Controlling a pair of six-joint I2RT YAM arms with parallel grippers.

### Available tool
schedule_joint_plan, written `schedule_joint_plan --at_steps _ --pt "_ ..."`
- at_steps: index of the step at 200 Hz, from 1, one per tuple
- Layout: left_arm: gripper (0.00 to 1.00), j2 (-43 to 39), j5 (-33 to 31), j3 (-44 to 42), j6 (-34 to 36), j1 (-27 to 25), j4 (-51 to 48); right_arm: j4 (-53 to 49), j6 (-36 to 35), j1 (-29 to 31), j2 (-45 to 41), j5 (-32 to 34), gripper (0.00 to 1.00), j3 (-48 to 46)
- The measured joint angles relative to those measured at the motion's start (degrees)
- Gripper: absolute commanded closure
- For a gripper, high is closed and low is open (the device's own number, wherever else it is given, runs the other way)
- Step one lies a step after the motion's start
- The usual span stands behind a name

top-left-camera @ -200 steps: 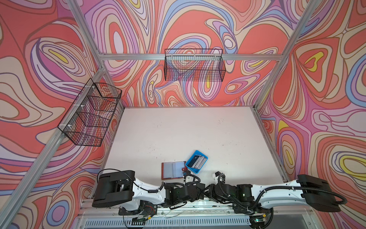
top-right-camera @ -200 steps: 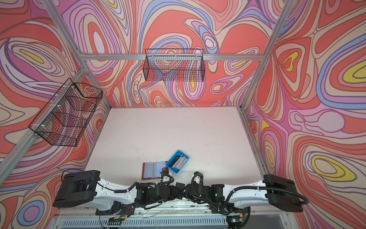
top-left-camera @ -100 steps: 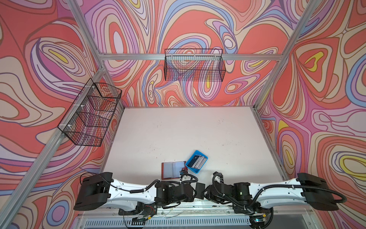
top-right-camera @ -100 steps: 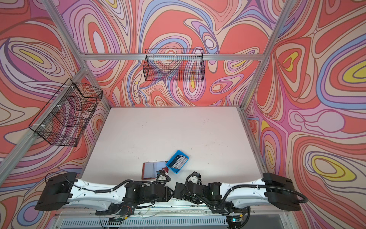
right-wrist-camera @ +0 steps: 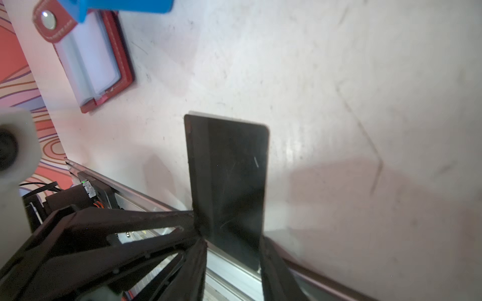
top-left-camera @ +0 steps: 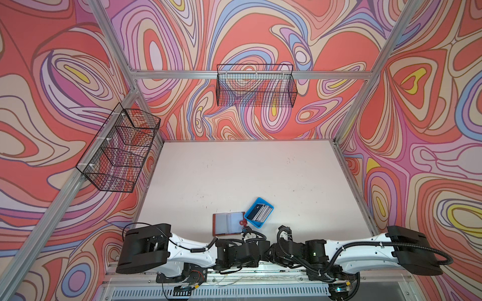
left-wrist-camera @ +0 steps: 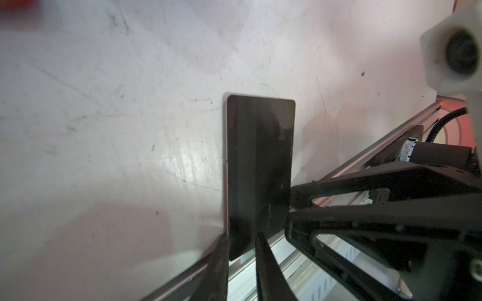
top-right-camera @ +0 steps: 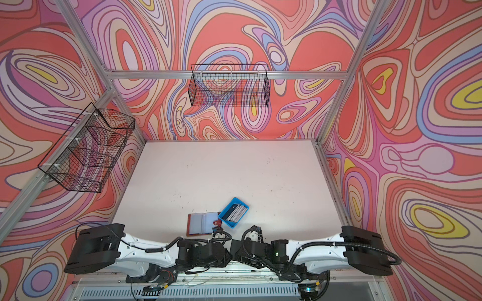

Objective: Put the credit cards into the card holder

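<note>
A black credit card (left-wrist-camera: 258, 156) hangs upright just above the table's front edge, with both grippers on it. My left gripper (left-wrist-camera: 241, 239) is nearly shut on its lower end. My right gripper (right-wrist-camera: 232, 242) is partly open across the same card (right-wrist-camera: 227, 177). Each wrist view shows the other gripper's fingers (left-wrist-camera: 294, 192) reaching in at the card's side edge. More credit cards (top-left-camera: 258, 214) stand in a blue tray (top-left-camera: 268, 208). Beside the tray the red-brown card holder (top-left-camera: 227, 224) lies open, clear sleeves up, also seen in the right wrist view (right-wrist-camera: 88, 65).
In both top views the two arms (top-left-camera: 187, 250) (top-right-camera: 313, 245) meet at the middle of the front edge, hiding the grippers. An aluminium rail (right-wrist-camera: 146, 198) runs along that edge. Wire baskets (top-left-camera: 255, 88) (top-left-camera: 122, 153) hang on the back and left walls.
The left arm's big black link swung out to the left half a second ago and is back near where it was. Both grippers stay together at the front edge.
</note>
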Motion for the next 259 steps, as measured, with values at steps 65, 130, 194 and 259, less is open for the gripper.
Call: schedule_joint_plan --at_steps 65,130,194,259 --pt "0.83 0.20 0.11 -0.70 -0.46 0.09 1.66 6.34 1.97 0.11 -4.59 0.96 0.66 -5.57" --pt "0.79 -0.11 0.13 -6.64 -0.63 0.09 15.04 9.01 2.89 -0.22 -4.33 5.84 0.67 -6.86" --pt "0.97 1.60 -0.50 -8.87 -0.68 0.09 23.02 15.26 3.02 0.04 0.33 2.69 0.68 -6.38" --pt "1.00 -5.03 -4.90 -6.95 1.27 2.03 11.96 0.94 2.36 0.35 -6.95 5.18 0.51 -3.48"
